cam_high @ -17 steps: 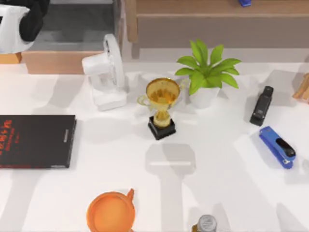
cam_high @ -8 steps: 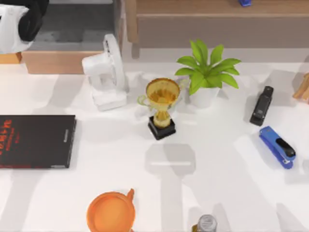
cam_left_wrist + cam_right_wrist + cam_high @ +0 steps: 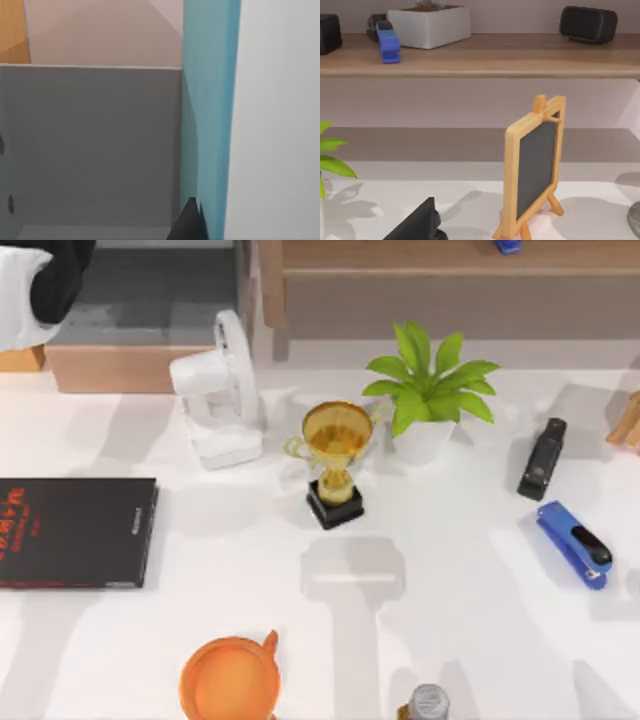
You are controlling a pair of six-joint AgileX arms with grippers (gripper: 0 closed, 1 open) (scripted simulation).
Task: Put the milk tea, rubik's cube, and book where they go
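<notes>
The book [image 3: 207, 115] stands upright as a teal strip with a white side beside it, close to the left wrist camera. It is in front of a grey-walled compartment [image 3: 90, 145]. My left gripper [image 3: 202, 225] is shut on the book, with one dark fingertip [image 3: 189, 222] against the teal cover. My left arm [image 3: 30, 285] is at the top view's far left corner, over the grey compartment [image 3: 150, 300]. The milk tea and the rubik's cube are out of view.
On the table are a thin black book [image 3: 75, 532], white fan [image 3: 220, 390], gold trophy [image 3: 335, 465], potted plant [image 3: 430, 390], black stapler [image 3: 541, 458], blue stapler [image 3: 573, 543] and orange cup [image 3: 230, 678]. A small chalkboard easel [image 3: 535, 170] stands below a wooden shelf [image 3: 470, 55].
My left arm has drawn a little further toward the top view's far left corner. Nothing on the table has moved.
</notes>
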